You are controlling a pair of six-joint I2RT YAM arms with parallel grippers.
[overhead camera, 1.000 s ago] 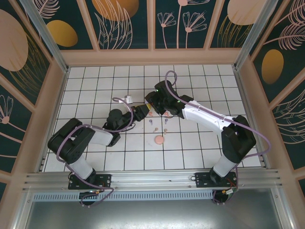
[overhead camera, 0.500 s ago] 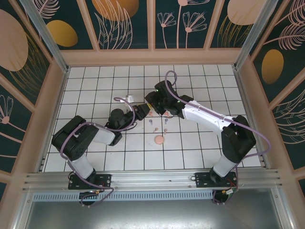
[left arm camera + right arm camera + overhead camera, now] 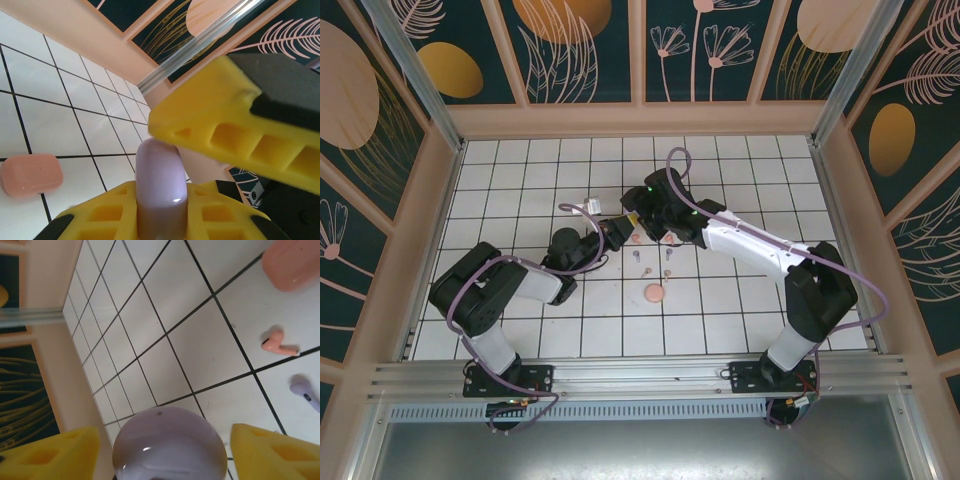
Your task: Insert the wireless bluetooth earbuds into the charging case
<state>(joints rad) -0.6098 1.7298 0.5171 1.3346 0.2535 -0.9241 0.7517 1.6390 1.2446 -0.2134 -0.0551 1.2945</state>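
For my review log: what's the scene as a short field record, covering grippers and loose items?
left gripper: shut on rounded glossy purple case
right gripper: open, fingers either side of that case
on white tiled table: salmon-pink stemmed earbud, purple stemmed earbud, rounded pink case

Bright even o'head light, soft faint shadows, small glare spots on purple case (image 3: 167, 450), wrist-cam fgnd blurry.
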